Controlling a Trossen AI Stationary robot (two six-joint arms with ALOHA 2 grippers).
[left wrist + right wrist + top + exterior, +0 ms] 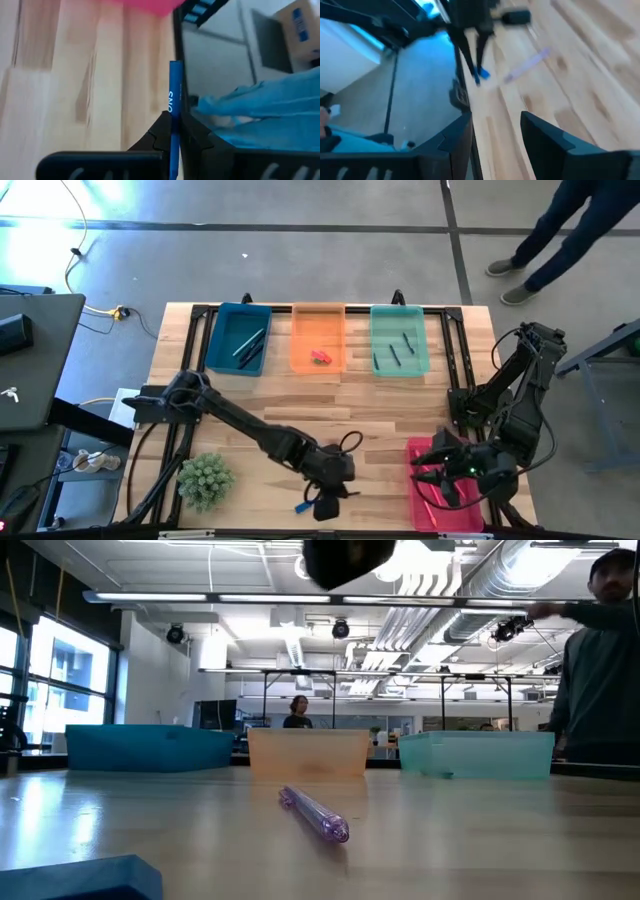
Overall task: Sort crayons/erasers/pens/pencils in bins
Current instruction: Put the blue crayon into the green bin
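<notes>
Most items already lay in the bins (318, 311). The left gripper (322, 502) clenched a blue pencil (174, 95). The right gripper (447, 476) hung released over the pink bin (420, 515); a purple pen (314, 813) remained on the tabletop (380, 405).

I see a pale wooden table (380, 405) with a smooth, lightly sheened grain, translucent plastic bins (319, 337), a glossy clear purple plastic pen (314, 812), and matt black gripper fingers (161, 131).
</notes>
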